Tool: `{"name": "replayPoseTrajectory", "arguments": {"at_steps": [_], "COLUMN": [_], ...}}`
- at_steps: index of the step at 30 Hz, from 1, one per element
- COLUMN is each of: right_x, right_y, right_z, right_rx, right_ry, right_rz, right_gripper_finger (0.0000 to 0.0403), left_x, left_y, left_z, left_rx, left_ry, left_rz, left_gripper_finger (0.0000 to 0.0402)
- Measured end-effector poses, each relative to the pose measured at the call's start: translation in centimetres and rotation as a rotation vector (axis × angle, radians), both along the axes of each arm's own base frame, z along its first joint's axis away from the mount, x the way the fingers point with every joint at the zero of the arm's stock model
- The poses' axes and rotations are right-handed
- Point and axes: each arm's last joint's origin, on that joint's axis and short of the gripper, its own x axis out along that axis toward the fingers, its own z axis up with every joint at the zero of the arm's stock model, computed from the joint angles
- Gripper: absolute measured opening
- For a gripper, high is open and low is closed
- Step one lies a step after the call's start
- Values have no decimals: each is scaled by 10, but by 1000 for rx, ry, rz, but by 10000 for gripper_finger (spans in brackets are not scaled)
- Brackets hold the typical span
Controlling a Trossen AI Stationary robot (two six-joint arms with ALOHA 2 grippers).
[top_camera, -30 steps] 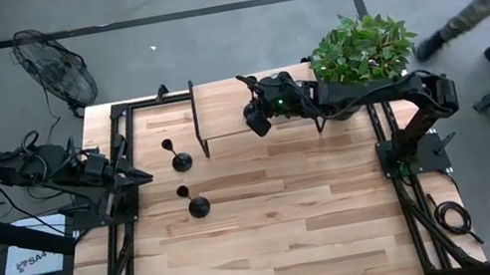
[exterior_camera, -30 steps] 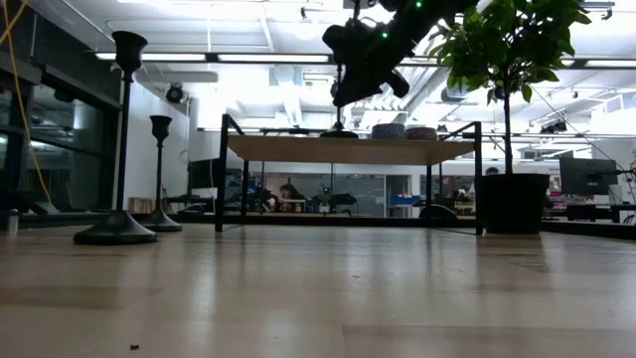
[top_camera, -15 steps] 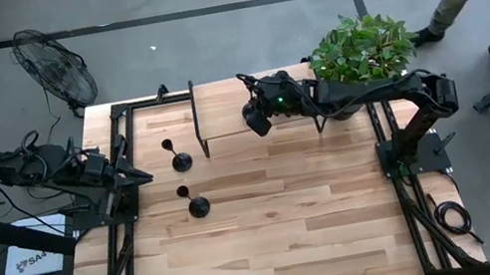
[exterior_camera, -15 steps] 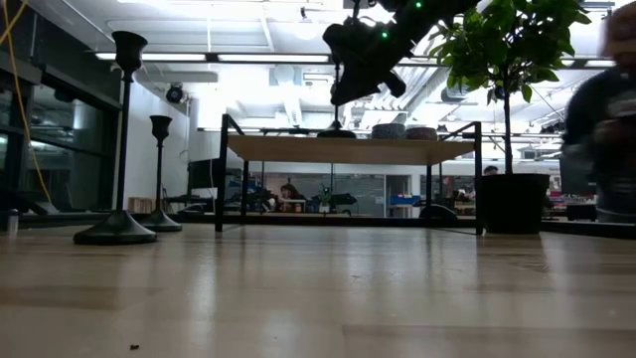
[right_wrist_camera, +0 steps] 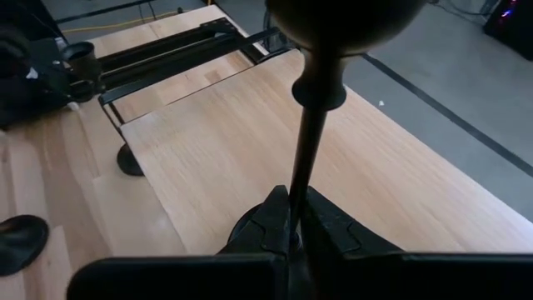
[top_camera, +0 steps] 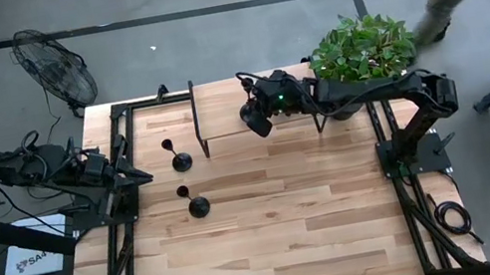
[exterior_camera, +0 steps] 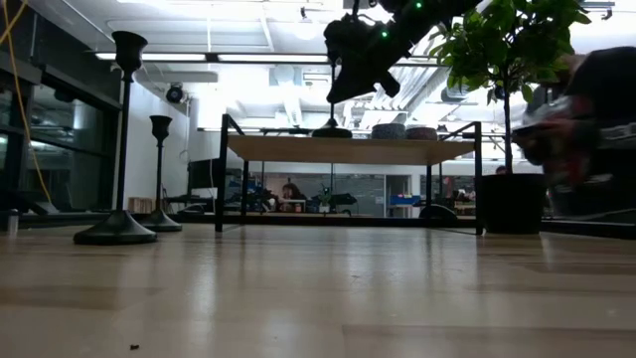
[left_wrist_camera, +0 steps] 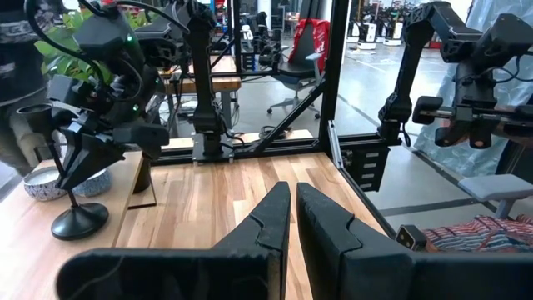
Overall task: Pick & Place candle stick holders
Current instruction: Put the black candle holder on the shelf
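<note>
Right gripper (right_wrist_camera: 291, 218) pinches a candlestick holder (right_wrist_camera: 310, 158) by its thin stem, fingers tight either side, just above the raised shelf (top_camera: 220, 109). Two others (top_camera: 178, 159) (top_camera: 196, 205) stand on the table; left gripper (left_wrist_camera: 291, 218) waits closed.

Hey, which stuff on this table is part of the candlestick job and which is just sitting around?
Part of the job:
- held candlestick holder, stem in the right gripper above the raised shelf
- two candlestick holders on the table

Just sitting around:
- potted plant
- bowl
- left gripper, waiting at the table's left edge
</note>
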Motion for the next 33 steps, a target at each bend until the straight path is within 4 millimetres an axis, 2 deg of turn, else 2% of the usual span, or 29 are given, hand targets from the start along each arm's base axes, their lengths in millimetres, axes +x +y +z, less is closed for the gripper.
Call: {"name": "replayPoseTrajectory", "arguments": {"at_steps": [14,23,28,33], "right_x": [-1,6,13,10], "right_y": [-4,-9,-14,-20], "right_z": [0,10,-2,-2], "right_rx": [7,-12,7,31], "right_ry": [-8,-158,-147,-154], "right_rz": [-4,-24,-46,-81], "right_gripper_finger": [14,15,11,9], "left_x": [0,0,0,0], "left_y": [0,0,0,0], "left_z": [0,0,0,0], "left_rx": [0,0,0,0], "left_ry": [0,0,0,0], "left_rz": [0,0,0,0], "left_gripper_finger": [26,26,26,26]}}
